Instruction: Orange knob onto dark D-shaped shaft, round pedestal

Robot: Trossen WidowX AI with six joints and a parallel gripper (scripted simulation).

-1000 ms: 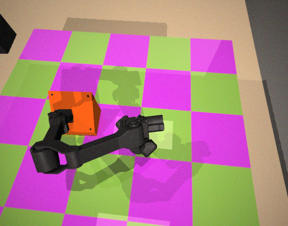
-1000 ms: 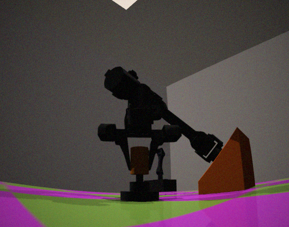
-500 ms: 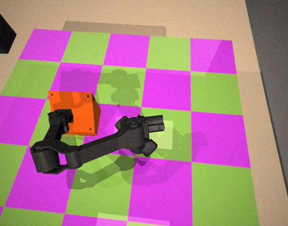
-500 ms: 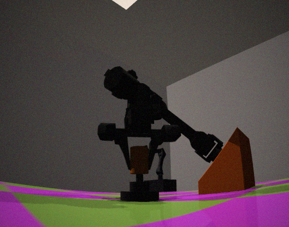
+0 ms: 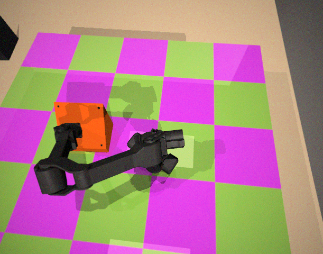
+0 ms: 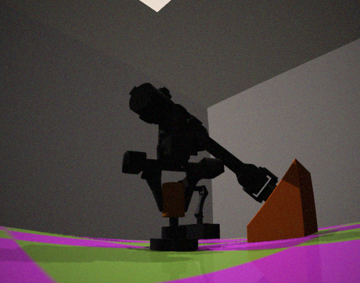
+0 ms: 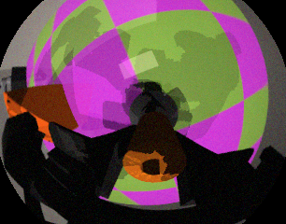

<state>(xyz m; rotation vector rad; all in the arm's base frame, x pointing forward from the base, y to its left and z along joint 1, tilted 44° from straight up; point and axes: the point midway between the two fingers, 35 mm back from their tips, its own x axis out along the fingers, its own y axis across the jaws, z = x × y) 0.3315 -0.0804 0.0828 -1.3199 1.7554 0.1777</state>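
Note:
The orange knob (image 6: 173, 197) (image 7: 158, 133) is upright between the fingers of my gripper (image 6: 173, 208) (image 7: 153, 131), which is shut on it. In the exterior view the knob's lower end meets the top of the dark shaft (image 6: 173, 221). A length of shaft shows between the knob and the round pedestal (image 6: 174, 244) (image 7: 170, 110), so the knob is not down on the pedestal. Whether the shaft's tip is inside the hole cannot be told. The flat sides do not show. In the top view the arm hides the knob and pedestal.
An orange wedge-shaped block (image 5: 93, 128) (image 6: 280, 213) (image 7: 50, 103) stands beside the arm. A dark box (image 6: 208, 231) with a thin upright part shows behind the pedestal in the exterior view. A black block (image 5: 1, 35) is at the upper left of the top view.

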